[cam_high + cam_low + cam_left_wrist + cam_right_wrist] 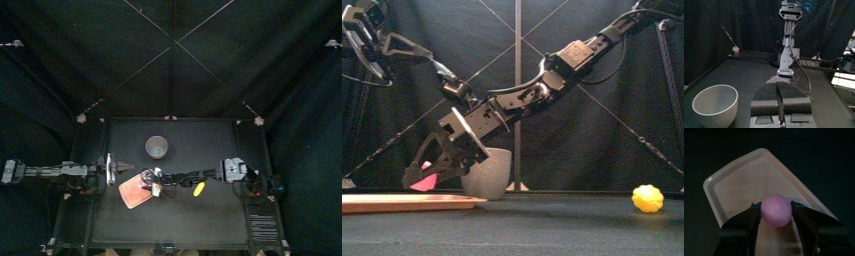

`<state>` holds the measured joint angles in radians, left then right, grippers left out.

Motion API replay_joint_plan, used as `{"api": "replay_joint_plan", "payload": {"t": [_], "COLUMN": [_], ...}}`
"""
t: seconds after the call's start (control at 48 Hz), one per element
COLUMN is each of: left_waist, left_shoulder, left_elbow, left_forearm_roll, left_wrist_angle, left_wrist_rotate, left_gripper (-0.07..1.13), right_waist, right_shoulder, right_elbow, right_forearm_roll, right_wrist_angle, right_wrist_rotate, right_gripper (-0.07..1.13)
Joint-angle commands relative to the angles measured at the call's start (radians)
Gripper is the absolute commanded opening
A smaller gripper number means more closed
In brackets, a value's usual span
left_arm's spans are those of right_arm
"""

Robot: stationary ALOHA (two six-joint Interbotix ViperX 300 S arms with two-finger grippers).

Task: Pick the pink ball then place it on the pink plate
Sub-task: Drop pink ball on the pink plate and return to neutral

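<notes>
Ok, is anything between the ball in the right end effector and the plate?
No. In the right wrist view the pink ball, gripped by the right end effector, hangs over bare pink plate; nothing lies between.

The pink plate lies bare under the right claw, which is closed on a pink ball, so the way down is free. A grey cup stands just behind the plate. The left claw hangs near the plate's back-left side. A yellow toy lies well apart on the desk, whose front is open.
</notes>
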<state>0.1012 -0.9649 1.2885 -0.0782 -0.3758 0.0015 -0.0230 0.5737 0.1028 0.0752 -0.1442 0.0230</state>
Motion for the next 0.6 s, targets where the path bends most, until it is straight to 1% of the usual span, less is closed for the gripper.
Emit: {"api": "replay_joint_plan", "payload": {"t": [0.021, 0.146, 0.25, 0.458, 0.604], "left_waist": [0.003, 0.003, 0.003, 0.003, 0.003], "left_shoulder": [0.003, 0.005, 0.005, 0.005, 0.003], "left_elbow": [-0.012, -0.011, -0.009, -0.005, 0.0], "left_forearm_roll": [0.003, 0.003, 0.003, 0.002, 0.003], "left_wrist_angle": [-0.009, -0.009, -0.009, -0.009, -0.008], "left_wrist_rotate": [0.002, 0.003, 0.003, 0.003, 0.002], "left_gripper": [0.04, 0.04, 0.04, 0.04, 0.04], "right_waist": [-0.002, 0.0, 0.002, -0.006, -0.017], "right_shoulder": [-0.011, -0.008, -0.011, -0.048, -0.121], "right_elbow": [-0.044, -0.046, -0.049, -0.014, 0.094], "right_forearm_roll": [0.02, 0.023, 0.028, 0.017, 0.018], "right_wrist_angle": [0.017, 0.021, 0.017, -0.031, -0.149], "right_wrist_rotate": [-0.002, -0.002, 0.0, -0.005, -0.005], "right_gripper": [0.83, 0.96, 1.03, 1.03, 1.03]}}
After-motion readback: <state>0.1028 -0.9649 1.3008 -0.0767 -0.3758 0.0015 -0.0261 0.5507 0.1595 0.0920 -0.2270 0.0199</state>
